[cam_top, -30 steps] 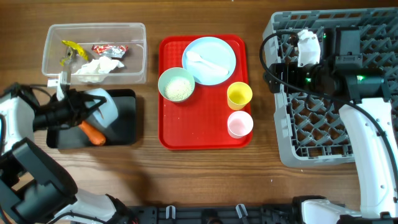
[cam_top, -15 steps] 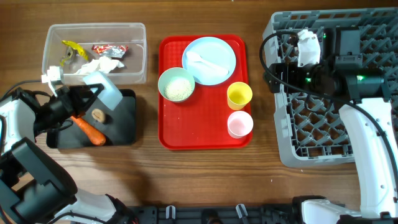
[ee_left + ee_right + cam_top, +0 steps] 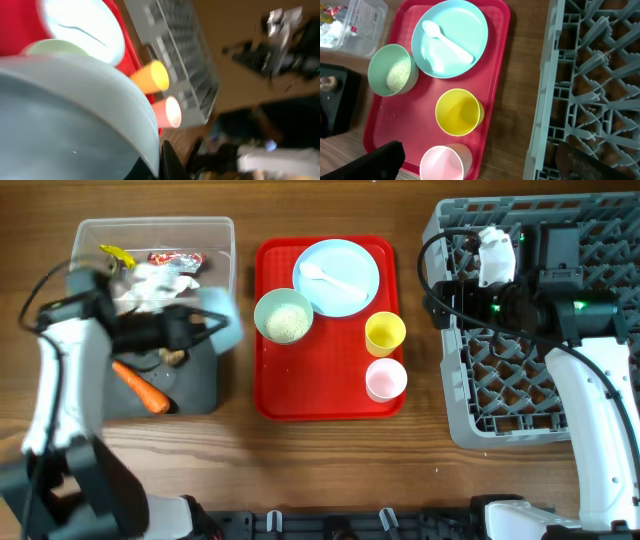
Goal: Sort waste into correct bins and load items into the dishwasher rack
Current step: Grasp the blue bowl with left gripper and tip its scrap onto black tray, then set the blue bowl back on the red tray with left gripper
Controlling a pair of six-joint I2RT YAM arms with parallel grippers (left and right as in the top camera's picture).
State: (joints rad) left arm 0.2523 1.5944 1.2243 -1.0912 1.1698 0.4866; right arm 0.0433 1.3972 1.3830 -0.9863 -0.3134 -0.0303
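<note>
Between left fingers (image 3: 169,162), pale blue bowl (image 3: 75,105), clamped

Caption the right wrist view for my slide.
Plate, rice bowl, yellow cup and pink cup on red tray, beside dishwasher rack.

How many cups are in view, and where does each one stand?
2. The yellow plastic cup stands on the flat red tray, near its right edge; the pink plastic cup stands next to it on the same tray.
</note>
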